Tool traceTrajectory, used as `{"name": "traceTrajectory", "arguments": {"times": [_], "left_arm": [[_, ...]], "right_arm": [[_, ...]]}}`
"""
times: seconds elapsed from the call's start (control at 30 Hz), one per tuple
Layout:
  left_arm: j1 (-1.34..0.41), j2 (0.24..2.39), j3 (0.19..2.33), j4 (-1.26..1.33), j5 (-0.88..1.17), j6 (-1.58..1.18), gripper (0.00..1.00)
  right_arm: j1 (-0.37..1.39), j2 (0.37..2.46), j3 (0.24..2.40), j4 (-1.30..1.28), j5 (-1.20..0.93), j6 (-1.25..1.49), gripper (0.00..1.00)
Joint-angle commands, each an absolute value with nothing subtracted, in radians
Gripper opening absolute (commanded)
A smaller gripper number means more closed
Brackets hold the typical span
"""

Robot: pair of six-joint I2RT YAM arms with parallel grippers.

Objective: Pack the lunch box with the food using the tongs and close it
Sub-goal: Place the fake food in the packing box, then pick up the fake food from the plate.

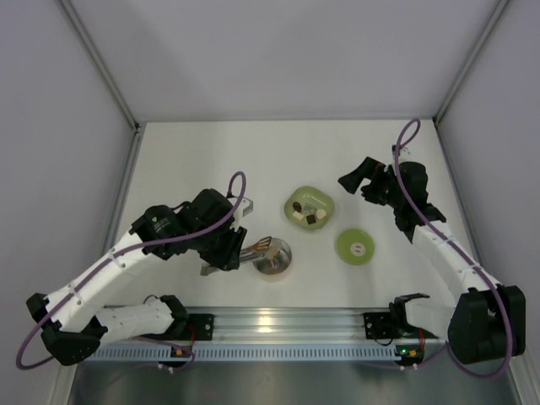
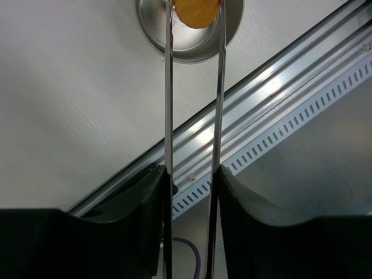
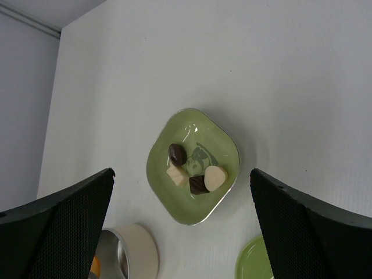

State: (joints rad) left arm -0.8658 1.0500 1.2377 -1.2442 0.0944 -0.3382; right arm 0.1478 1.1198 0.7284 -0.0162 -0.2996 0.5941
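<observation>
left gripper (image 2: 190, 177), tongs (image 2: 168, 104), orange piece (image 2: 196, 11) (wrist close-up)

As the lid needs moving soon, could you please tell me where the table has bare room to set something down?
Bare: the far strip of table between back wall and green dish, and the patch between lid and front rail. Crowded: lunch box, tongs and dish sit close together mid-table.
</observation>
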Motion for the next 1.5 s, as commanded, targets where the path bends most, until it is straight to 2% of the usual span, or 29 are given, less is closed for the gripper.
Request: {"name": "traceTrajectory", "arguments": {"times": [0.0, 0.63, 1.07, 1.47], "left_arm": [[-0.87, 1.06, 1.241, -1.25, 0.11, -0.345, 0.43], [-0.87, 1.118, 1.348, -1.21, 0.071, -0.324, 0.48], [-0.868, 1.433, 1.586, -1.042, -0.113, -0.344, 0.49], [-0.868, 1.667, 1.623, -0.914, -0.218, -0.377, 0.48]], "right_arm": [[0.16, 1.127, 0.745, -0.009, -0.299, 0.584, 0.99], [0.161, 1.137, 0.758, -0.011, -0.31, 0.577, 0.99], [0.161, 1.124, 0.77, -0.023, -0.321, 0.555, 0.99], [0.158, 1.141, 0.784, -0.034, -0.33, 0.52, 0.99]]}}
